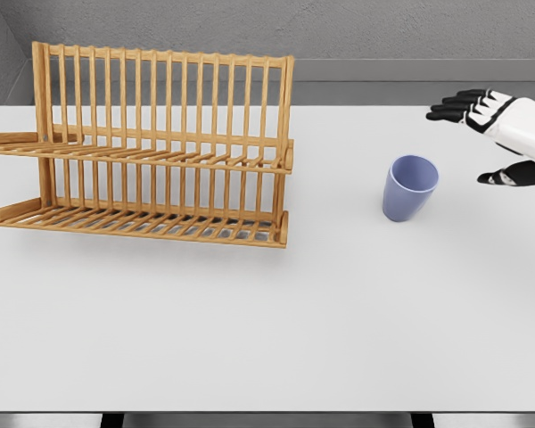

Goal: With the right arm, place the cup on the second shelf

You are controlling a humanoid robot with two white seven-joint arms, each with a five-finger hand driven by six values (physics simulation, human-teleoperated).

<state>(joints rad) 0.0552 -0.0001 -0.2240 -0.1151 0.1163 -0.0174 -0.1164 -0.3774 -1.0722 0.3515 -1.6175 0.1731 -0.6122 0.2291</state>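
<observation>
While the cup [409,187] stands unmarked, the right hand [504,134] waits nearby, fingers [452,107] spread.

Lavender-blue cup [409,187], tan wooden rack [152,147]

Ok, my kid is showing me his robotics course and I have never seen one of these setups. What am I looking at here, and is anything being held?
This is a simulator render, seen from a camera on a humanoid robot's head, looking down at a white table. At the right edge is the right robot hand, white with black fingers, spread open and holding nothing. Just left of it a blue cup stands upright on the table, apart from the hand. On the left stands a wooden two-tier dish rack, both shelves bare. The left arm is out of view.
</observation>
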